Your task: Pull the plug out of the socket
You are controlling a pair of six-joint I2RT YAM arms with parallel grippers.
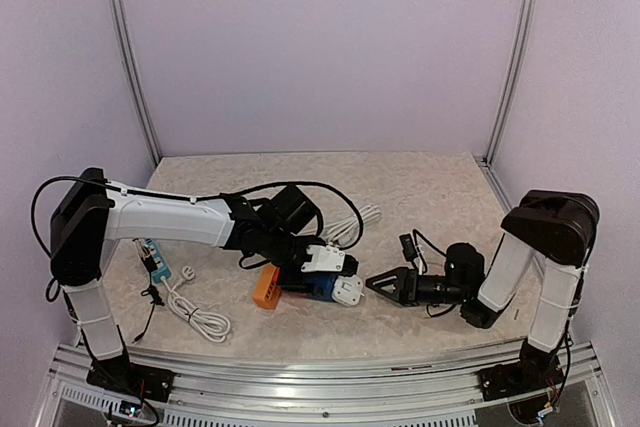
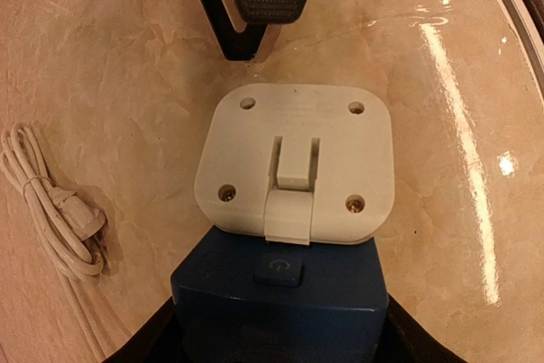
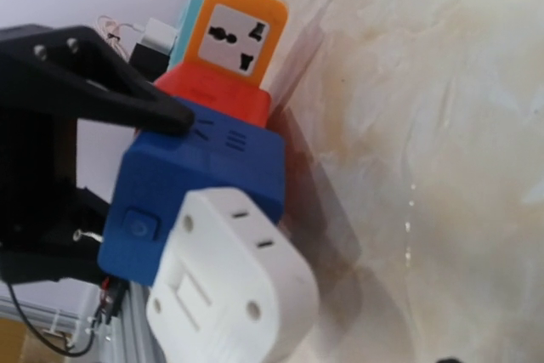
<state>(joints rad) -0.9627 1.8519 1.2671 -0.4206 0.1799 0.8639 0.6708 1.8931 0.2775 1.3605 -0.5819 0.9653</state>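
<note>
Plug [image 2: 293, 163]: one, white, squarish with four screw holes. It is seated on the end of the blue socket block [image 2: 276, 299], mid-surface between the two arms. Strip's long axis runs from the orange segment [image 3: 238, 36] through the red segment [image 3: 212, 95] to blue, with the plug end pointing at the right hand [image 1: 372, 280].

Left hand [image 1: 320, 275] pinches the blue block from both sides. Right hand's fingers are spread with nothing between them, just beside the plug and not touching it.

Also on the surface [image 1: 430, 187]:
- two white cables: a coil [image 1: 355, 222] behind the strip, and a looped cord [image 1: 195, 312] at near left
- one teal strip [image 1: 152, 255]
- one small black adapter [image 1: 407, 247] by the teal strip
</note>
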